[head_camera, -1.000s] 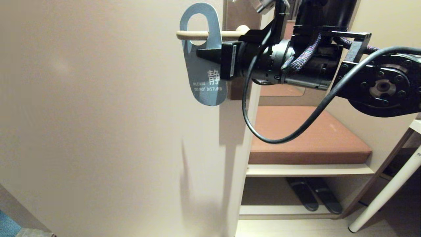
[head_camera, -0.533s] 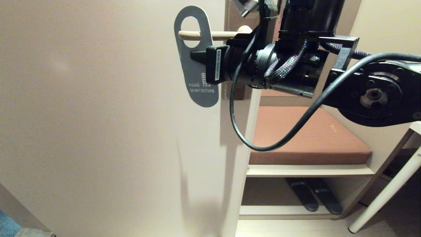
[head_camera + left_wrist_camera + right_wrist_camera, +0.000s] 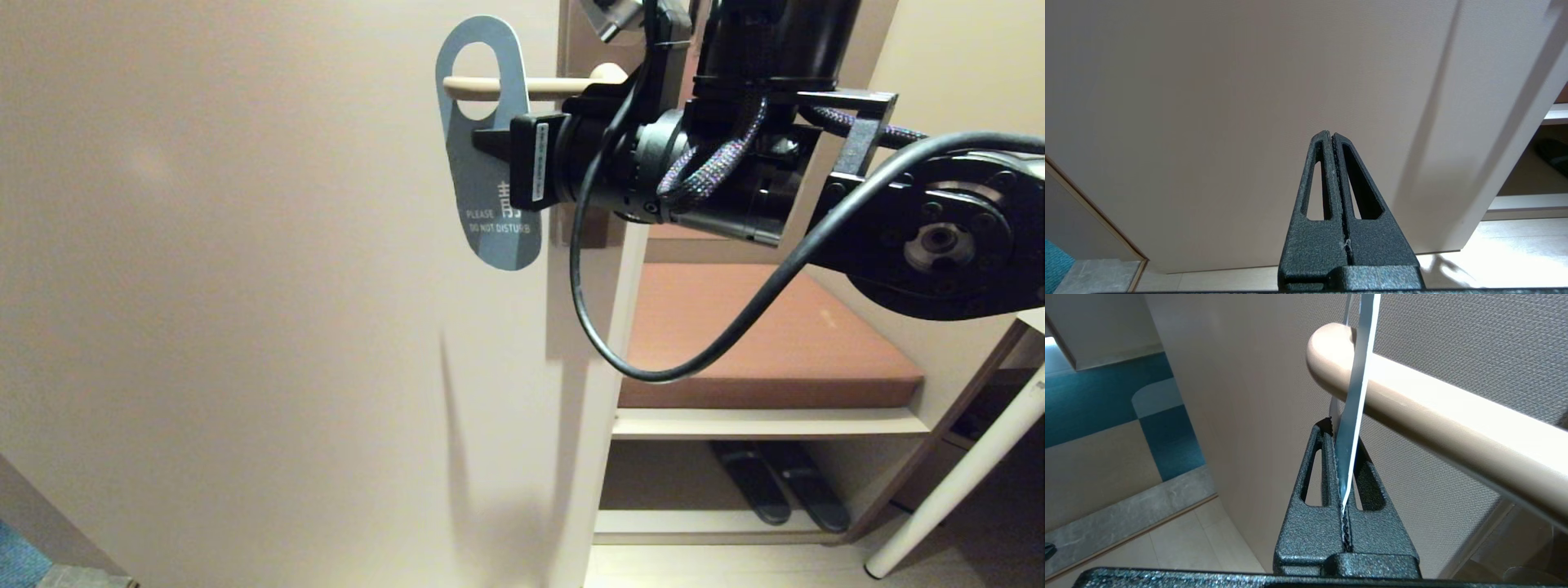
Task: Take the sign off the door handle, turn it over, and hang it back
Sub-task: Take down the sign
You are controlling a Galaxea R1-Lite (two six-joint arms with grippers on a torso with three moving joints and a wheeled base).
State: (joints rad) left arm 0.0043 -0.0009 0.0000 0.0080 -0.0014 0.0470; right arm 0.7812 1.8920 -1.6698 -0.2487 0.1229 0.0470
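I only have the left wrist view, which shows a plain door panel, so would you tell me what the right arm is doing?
Observer: The right gripper is shut on the sign, just below its oval hole.
Operator: Is the sign off the handle yet?
Observer: No, the handle still passes through the hole; the sign sits near the lever's free end.
Operator: Which face is showing?
Observer: The blue-grey "DO NOT DISTURB" face points toward the head camera, so it has not been turned over.
Operator: Is the grip square?
Observer: In the right wrist view the sign runs edge-on between the fingers, seated deep in the jaws.
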